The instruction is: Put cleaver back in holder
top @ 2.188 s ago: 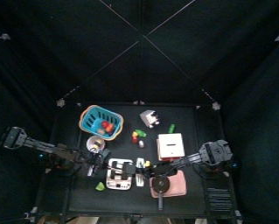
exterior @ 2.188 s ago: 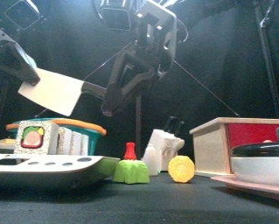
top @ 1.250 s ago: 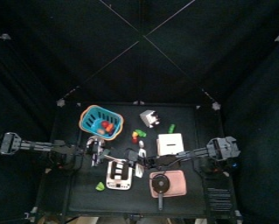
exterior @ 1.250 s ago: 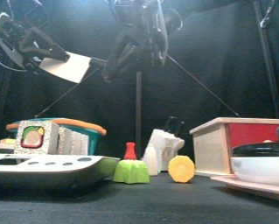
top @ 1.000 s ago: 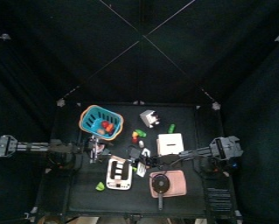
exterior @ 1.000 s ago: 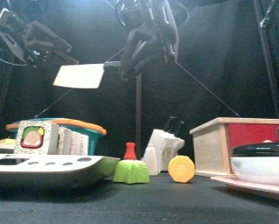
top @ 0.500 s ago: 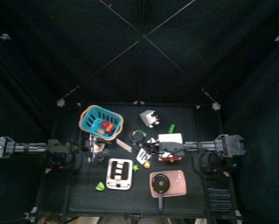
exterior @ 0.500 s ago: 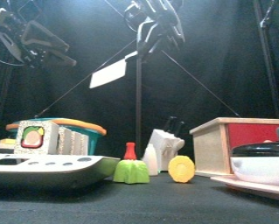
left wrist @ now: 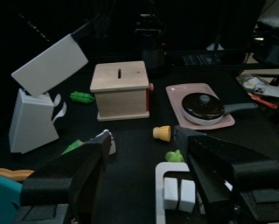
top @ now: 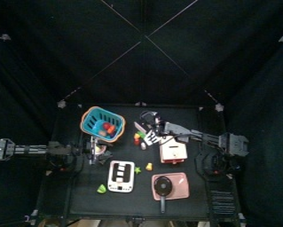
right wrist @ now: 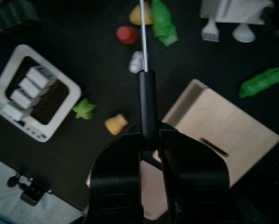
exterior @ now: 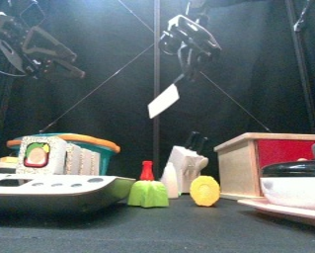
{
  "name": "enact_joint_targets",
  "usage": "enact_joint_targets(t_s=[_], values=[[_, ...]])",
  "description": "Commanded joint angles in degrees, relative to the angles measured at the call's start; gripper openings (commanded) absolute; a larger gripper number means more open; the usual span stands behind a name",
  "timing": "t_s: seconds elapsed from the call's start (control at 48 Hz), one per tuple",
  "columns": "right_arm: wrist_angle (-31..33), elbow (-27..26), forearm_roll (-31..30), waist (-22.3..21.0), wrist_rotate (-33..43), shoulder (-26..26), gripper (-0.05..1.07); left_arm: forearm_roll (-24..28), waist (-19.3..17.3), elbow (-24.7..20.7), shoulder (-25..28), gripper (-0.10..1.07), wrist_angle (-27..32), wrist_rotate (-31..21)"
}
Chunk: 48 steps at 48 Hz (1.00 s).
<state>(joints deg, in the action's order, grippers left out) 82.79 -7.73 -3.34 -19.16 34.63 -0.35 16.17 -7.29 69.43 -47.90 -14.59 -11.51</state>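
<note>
My right gripper [exterior: 188,51] is shut on the cleaver's dark handle [right wrist: 146,98] and holds it high in the air. The pale blade [exterior: 163,100] hangs tilted down, above and a little left of the holder [exterior: 187,170], a small grey-white block with dark handles in it. In the top view the right gripper [top: 151,127] sits just in front of the holder [top: 151,117]. The left wrist view shows the blade [left wrist: 54,63] above the holder [left wrist: 33,122]. My left gripper [left wrist: 148,171] is open and empty, raised at the left [exterior: 47,49].
A teal basket [top: 102,121] stands left of the holder and a wooden box [top: 173,147] to its front right. A white device [top: 117,176] and a pink tray with a pot [top: 169,186] are at the front. Small toy foods [exterior: 148,188] lie around.
The right gripper has carried the cleaver away from the left gripper, to the right and back towards the holder, and the blade has turned downward. The left arm has stayed at the left.
</note>
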Motion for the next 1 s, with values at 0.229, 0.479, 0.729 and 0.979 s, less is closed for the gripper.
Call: enact_joint_targets(t_s=[0.229, 0.479, 0.729, 0.979], values=[[2.6, 2.2, 6.0, -9.7, -4.9, -1.8, 0.32, -0.4, -0.2, -0.4, 0.2, 0.93, -0.2, 0.2], [4.0, 3.2, 6.2, -12.0, -8.0, -1.2, 0.32, -0.4, -0.2, -0.3, 0.2, 0.93, -0.2, 0.2], [4.6, 3.7, 6.1, -12.1, -8.3, -0.4, 0.32, -0.4, -0.1, -0.2, 0.2, 0.93, -0.2, 0.2], [4.7, 4.9, 5.7, -12.1, -8.3, 0.2, 0.32, -0.3, -0.2, 0.0, 0.2, 0.93, -0.2, 0.2]])
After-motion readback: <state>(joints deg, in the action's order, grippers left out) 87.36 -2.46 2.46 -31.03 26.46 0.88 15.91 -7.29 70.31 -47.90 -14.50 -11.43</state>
